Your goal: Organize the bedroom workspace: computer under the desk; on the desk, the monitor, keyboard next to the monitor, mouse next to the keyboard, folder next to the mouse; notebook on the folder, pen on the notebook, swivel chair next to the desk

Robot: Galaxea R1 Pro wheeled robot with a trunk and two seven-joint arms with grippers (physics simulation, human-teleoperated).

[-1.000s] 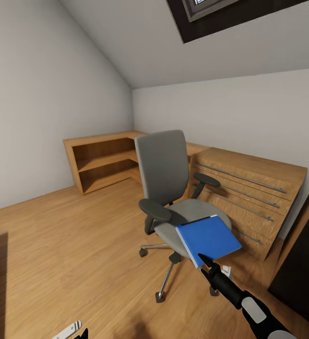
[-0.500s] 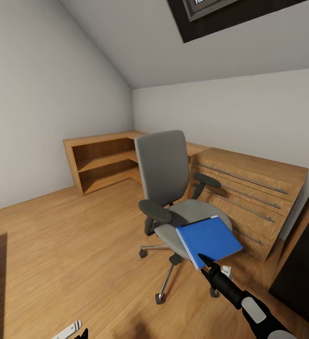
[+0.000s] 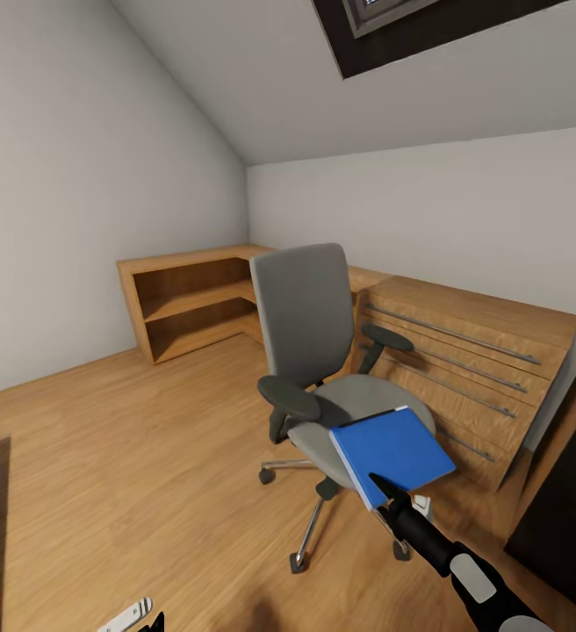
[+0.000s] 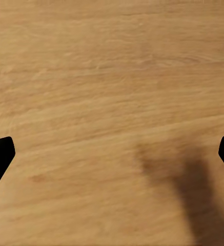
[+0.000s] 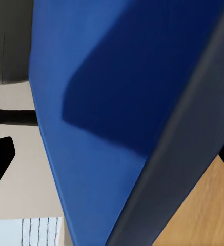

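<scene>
The grey swivel chair (image 3: 310, 307) stands mid-room on the wood floor. The blue folder (image 3: 392, 452) lies tilted over the seat's front edge, its near corner hanging past the seat. At that near corner is my right gripper (image 3: 378, 483). In the right wrist view the folder (image 5: 117, 102) sits close between the fingers, and the right gripper (image 5: 112, 154) has its tips spread wide on either side, open. My left gripper (image 3: 143, 617) hangs low over bare floor, and in its wrist view the left gripper (image 4: 112, 154) is open and empty.
Low wooden shelving (image 3: 191, 298) lines the far left corner. A wooden drawer chest (image 3: 464, 351) stands right behind the chair. A dark cabinet (image 3: 569, 500) is at the right edge. A small white object (image 3: 422, 505) lies on the floor by the chair's base. Open floor (image 3: 104, 456) spreads left.
The whole view has crept slightly forward and right, so chair, chest and folder look a touch larger. Both grippers hold the same pose.
</scene>
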